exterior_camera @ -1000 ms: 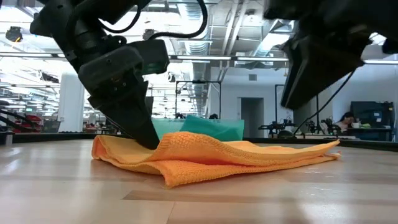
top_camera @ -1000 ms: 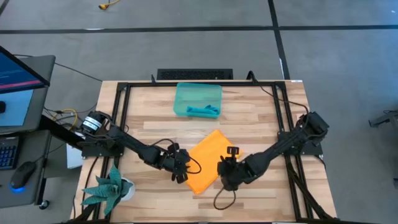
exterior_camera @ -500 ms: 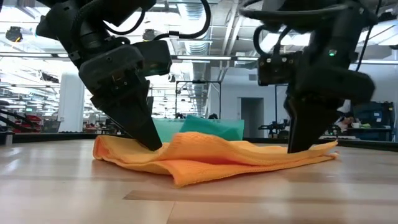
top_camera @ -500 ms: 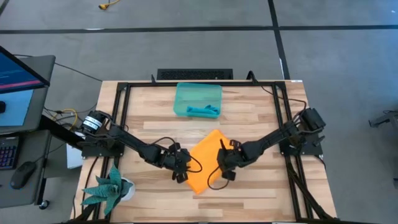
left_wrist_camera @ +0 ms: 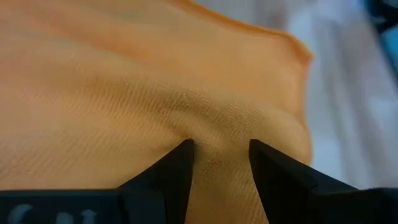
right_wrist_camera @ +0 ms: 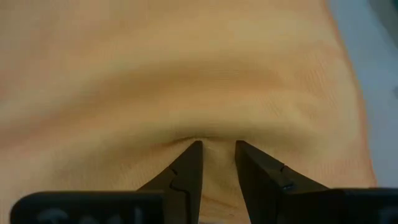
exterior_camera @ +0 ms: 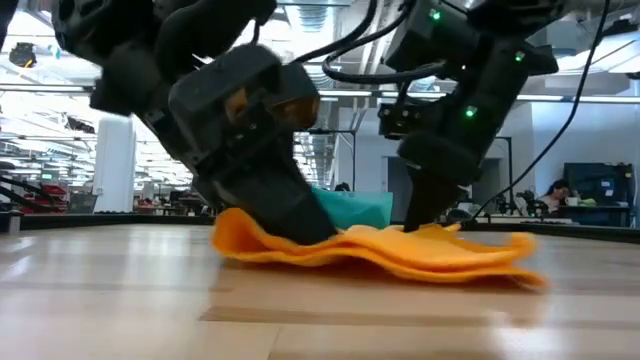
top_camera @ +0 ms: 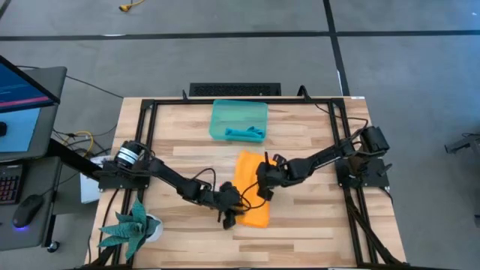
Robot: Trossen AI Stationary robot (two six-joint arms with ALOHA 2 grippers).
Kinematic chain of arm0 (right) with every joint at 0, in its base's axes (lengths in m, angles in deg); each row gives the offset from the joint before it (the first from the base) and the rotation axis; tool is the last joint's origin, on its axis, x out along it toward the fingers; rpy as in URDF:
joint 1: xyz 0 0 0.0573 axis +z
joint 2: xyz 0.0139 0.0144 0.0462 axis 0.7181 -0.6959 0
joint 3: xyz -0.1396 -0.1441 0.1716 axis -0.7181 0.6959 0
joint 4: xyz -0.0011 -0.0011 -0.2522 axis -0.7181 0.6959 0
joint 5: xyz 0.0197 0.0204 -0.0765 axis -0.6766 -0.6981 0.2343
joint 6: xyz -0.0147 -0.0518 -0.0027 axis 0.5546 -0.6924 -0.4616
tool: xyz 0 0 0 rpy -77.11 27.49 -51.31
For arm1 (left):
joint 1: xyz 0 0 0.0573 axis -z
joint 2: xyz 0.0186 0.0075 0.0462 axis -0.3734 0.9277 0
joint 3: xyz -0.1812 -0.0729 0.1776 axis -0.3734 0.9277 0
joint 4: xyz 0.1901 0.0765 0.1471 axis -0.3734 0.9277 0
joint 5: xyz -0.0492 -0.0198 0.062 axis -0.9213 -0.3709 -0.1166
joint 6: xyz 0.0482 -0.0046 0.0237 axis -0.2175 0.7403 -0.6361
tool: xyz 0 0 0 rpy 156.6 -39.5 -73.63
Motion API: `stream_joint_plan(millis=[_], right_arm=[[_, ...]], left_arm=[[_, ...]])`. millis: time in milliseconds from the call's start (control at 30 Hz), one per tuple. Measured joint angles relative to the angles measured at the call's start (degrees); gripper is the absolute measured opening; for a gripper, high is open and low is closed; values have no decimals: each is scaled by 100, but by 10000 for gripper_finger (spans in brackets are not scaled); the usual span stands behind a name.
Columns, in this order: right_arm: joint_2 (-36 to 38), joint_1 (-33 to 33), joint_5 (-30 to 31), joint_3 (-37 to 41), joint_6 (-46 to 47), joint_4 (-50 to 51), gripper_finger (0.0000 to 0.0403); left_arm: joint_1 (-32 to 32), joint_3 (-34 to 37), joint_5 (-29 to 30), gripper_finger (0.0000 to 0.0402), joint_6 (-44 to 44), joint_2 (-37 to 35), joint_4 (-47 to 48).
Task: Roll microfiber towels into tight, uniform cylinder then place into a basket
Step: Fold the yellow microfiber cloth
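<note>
The orange towel [top_camera: 252, 189] lies crumpled in a narrow band at the table's middle, resting on its underside. My left gripper [top_camera: 231, 212] is part open on its near left part, and my right gripper [top_camera: 262, 184] is part open on its middle right part. The teal basket [top_camera: 238, 112] stands at the far middle. A rolled teal towel [top_camera: 244, 134] lies inside it against the near wall. My left gripper presses its two parted fingertips on the orange cloth [left_wrist_camera: 219, 134], slanting down from the table's left. The towel stays on the table, humped around the fingers [exterior_camera: 300, 215]. My right gripper rests its parted fingertips on the cloth [right_wrist_camera: 215, 138], coming steeply down from the right. The cloth wrinkles toward the fingers and rests on the table, slack.
A green spiky plant in a white pot [top_camera: 133, 227] stands at the near left corner. Black frame rails [top_camera: 144, 142] run along the table's sides. Bare wood lies near and to the right of the towel.
My right gripper has moved left and toward the far edge, coming down onto the towel. My left gripper has sunk and pushed right. The towel, spread as a diamond before, has bunched into a narrower band.
</note>
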Motion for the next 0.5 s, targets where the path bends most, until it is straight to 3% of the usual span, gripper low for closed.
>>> stream_joint_plan(millis=[100, 367, 500], right_arm=[[0, 114, -15, 0, -117, 193, 118], [374, 604, 19, -7, 65, 1034, 118], [840, 907, 504, -4, 460, 1410, 118]], left_arm=[[0, -123, -344, 155, -213, 40, -21], [137, -253, -386, 155, -543, -270, 251], [230, -269, -222, 155, -638, -447, 360]])
